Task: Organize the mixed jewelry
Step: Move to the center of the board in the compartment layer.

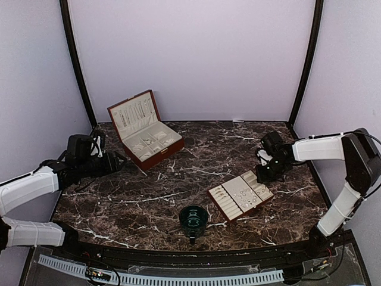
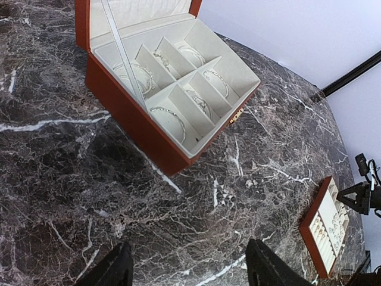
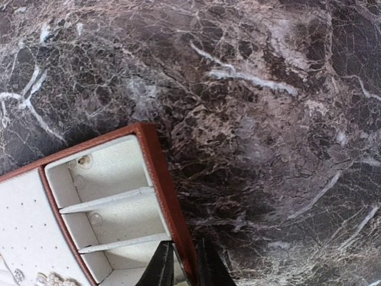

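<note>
The mixed jewelry glints as tiny silvery pieces on the cream padding of a small red-brown tray right of centre. In the right wrist view, pearly pieces lie at the tray's lower left and a stud sits in a side compartment. My right gripper straddles the tray's outer wall, one finger inside and one outside, shut on it. More bracelets lie in an open red-brown jewelry box. My left gripper hangs open over bare marble, short of the box.
A dark green cup stands near the front edge, just left of the tray. The open box with its raised lid sits at the back left. White walls and black poles enclose the marble table.
</note>
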`<state>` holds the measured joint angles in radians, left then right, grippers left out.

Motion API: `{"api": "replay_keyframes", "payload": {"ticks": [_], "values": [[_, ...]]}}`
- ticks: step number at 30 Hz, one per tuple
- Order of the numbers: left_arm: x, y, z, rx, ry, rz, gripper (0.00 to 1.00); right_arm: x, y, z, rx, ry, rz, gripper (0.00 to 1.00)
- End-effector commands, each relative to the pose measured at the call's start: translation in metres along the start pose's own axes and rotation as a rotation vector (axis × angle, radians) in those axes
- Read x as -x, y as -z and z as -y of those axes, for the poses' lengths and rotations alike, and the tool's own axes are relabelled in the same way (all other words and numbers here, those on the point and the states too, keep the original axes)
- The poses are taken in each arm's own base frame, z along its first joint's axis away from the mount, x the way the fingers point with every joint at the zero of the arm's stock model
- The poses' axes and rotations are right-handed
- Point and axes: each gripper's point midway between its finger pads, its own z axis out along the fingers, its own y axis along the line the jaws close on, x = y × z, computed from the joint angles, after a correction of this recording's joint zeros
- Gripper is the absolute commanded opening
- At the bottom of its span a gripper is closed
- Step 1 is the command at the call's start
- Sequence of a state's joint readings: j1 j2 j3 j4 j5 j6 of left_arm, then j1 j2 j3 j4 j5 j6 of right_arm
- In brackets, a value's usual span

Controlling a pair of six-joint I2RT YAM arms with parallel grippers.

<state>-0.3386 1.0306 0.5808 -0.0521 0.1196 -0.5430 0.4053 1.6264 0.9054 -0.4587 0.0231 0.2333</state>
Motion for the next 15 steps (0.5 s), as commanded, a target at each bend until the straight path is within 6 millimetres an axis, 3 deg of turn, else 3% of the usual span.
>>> {"api": "replay_keyframes", "payload": {"ticks": [1, 5, 11, 15], "values": [[0.007, 0.006, 0.004, -0.022, 0.006, 0.035, 0.67, 0.012, -0.001, 0.001, -0.006, 0.004, 0.038, 0.10], [0.008, 0.007, 0.004, -0.023, 0.005, 0.039, 0.67, 0.014, 0.001, -0.001, 0.005, -0.004, 0.043, 0.00], [0.010, 0.007, 0.005, -0.024, 0.005, 0.042, 0.67, 0.027, 0.014, -0.010, 0.046, -0.093, 0.099, 0.00], [0.009, 0.005, 0.006, -0.025, 0.004, 0.034, 0.67, 0.037, 0.021, -0.028, 0.081, -0.144, 0.137, 0.00]]}}
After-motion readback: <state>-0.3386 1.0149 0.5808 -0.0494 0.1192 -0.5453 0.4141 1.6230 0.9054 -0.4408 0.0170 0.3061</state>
